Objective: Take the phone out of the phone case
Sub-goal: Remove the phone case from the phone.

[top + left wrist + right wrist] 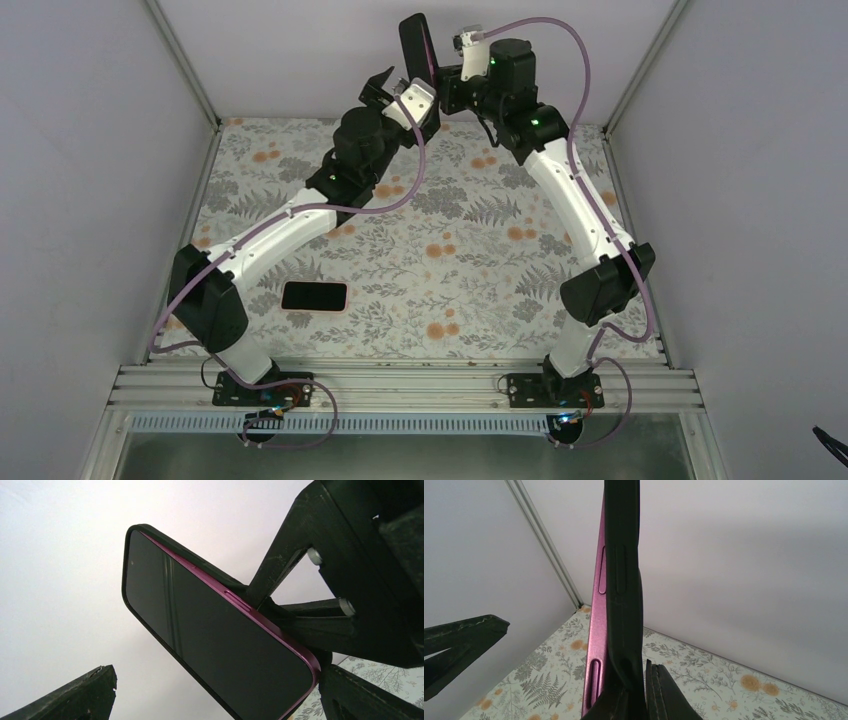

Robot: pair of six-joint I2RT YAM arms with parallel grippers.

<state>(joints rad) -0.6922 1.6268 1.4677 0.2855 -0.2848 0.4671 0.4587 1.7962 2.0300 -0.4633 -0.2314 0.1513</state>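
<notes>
The phone point(413, 42) stands upright in the air at the back of the table. It has a black screen point(210, 630) and a magenta frame point(596, 630). The black case point(624, 580) clings to its back, and one long edge is peeled away from the frame. My right gripper point(438, 76) is shut on the case's lower part point(644, 695). My left gripper point(392, 86) is open, and its fingers point(95, 690) straddle the phone's lower corner point(300, 680) without gripping it.
A flat dark phone-shaped slab with a pale pink rim point(314, 296) lies on the floral tablecloth point(470, 270) near the left arm's base. Grey walls enclose the table on three sides, and the raised phone is close to the back wall.
</notes>
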